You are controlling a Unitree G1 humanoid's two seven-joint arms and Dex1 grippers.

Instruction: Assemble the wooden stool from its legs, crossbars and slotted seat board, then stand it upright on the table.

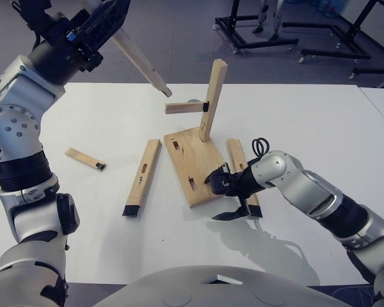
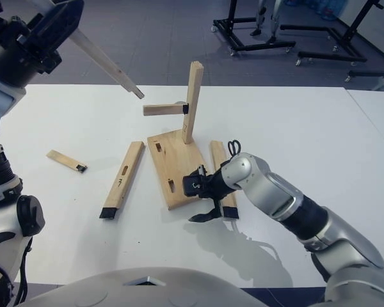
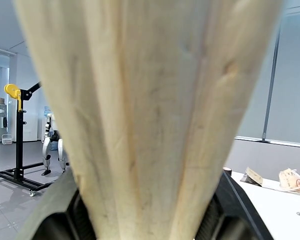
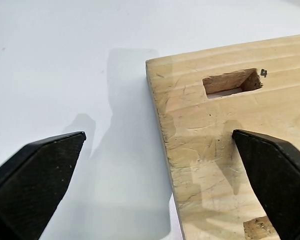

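- clamping the raised leg (image 1: pixel 141 64) between closed fingers, the left gripper (image 1: pixel 83 38) hangs high up, left of and beyond the seat board (image 1: pixel 195 167); the leg slants down toward the board with its free end in the air.
- a short crossbar (image 1: pixel 85 158) lies flat on the table (image 1: pixel 307 115), well left of the seat board.
- a loose leg (image 1: pixel 142 177) lies flat just beside the seat board's left edge, black-capped end nearest the robot.
- the seat board lies flat, its open slots facing up.
- an upright leg (image 1: pixel 214 99) stands in the seat board's far end, with a fitted crossbar (image 1: pixel 184 107) jutting from it to the left.
- a second loose leg (image 1: pixel 237 157) lies along the seat board's right edge.
- the right gripper (image 1: pixel 211 198) is spread wide at the seat board's near right corner and holds nothing, with one finger above the wood and the other above the table; i cannot tell whether either touches.
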